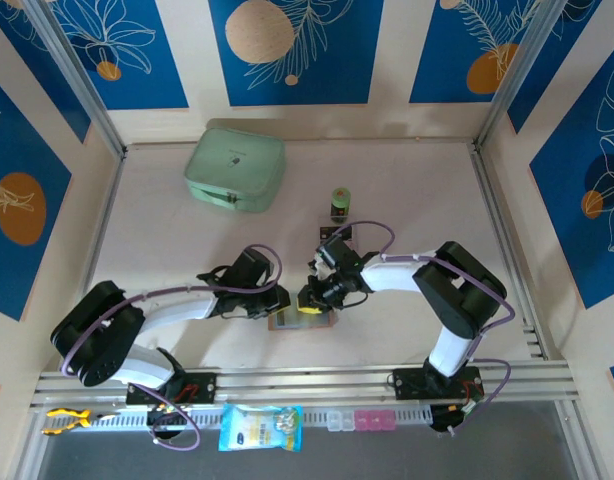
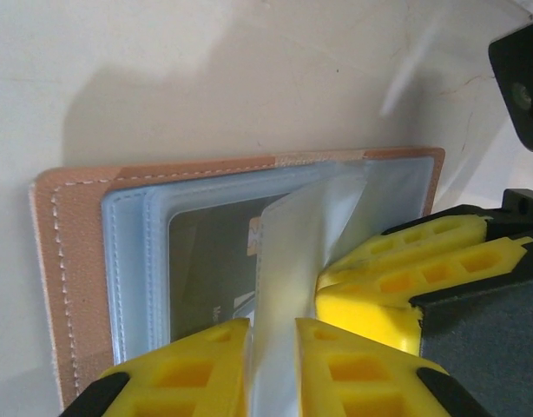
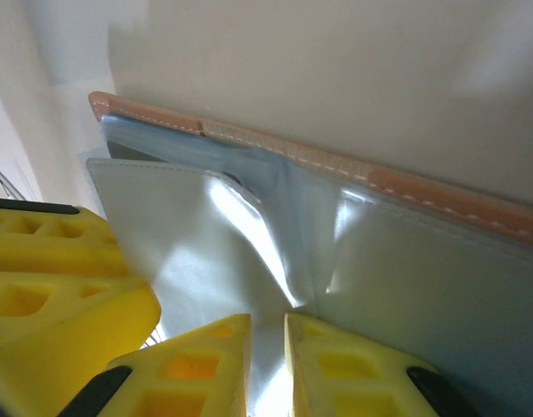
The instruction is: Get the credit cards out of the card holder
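Note:
The card holder lies open on the table between both arms, pinkish-brown with pale grey-blue sleeves. A dark credit card sits inside a left sleeve, partly hidden. My left gripper is slightly open around a pale sleeve leaf that stands up from the holder. From the other side, my right gripper is opening, slightly apart, at a sleeve leaf of the card holder. The right gripper's fingers almost touch the left ones.
A mint-green case stands at the back left. A green-and-black cylinder stands just behind the right gripper. On the front rail lie a blue packet and small pink and clear boxes.

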Robot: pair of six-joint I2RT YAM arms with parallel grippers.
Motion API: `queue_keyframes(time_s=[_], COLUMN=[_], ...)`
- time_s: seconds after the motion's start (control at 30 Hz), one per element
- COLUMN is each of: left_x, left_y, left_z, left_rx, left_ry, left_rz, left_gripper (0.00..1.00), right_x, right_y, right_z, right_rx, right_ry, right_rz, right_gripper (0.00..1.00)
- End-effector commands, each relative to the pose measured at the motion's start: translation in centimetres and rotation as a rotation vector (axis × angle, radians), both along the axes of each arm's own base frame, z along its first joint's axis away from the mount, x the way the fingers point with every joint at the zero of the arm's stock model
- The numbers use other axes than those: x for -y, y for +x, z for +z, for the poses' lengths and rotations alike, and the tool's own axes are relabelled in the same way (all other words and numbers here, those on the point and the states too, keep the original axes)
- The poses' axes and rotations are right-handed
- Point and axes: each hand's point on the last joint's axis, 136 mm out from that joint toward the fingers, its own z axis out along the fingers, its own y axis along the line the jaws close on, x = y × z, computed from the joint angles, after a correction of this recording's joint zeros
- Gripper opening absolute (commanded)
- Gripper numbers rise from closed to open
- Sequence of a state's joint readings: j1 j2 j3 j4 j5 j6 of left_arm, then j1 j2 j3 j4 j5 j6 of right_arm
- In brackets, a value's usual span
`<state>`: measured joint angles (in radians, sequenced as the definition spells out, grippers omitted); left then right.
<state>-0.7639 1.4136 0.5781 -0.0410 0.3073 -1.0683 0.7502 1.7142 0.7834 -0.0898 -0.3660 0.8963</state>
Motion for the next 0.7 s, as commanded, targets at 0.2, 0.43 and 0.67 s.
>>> queue_keyframes(time_s=[0.2, 0.43, 0.67], left_x=[1.7, 3.4, 5.7], left_y=[0.0, 0.2, 0.3], left_z=[2.0, 3.1, 3.2], left_rx=[0.011, 0.026, 0.026], left_ry=[-0.037, -0.048, -0.062], left_rz=[-0.041, -0.077, -0.124], left_gripper=[0.21, 0.25, 0.30], right_x=[2.1, 4.2, 6.2], right_y=[0.4, 1.3, 1.6], right_z=[2.5, 4.6, 5.4], right_rx=[0.064, 0.122, 0.140], right_ry=[-0.035, -0.032, -0.033], right_rz=[-0.058, -0.119, -0.163], right_gripper=[0.24, 0.24, 0.25])
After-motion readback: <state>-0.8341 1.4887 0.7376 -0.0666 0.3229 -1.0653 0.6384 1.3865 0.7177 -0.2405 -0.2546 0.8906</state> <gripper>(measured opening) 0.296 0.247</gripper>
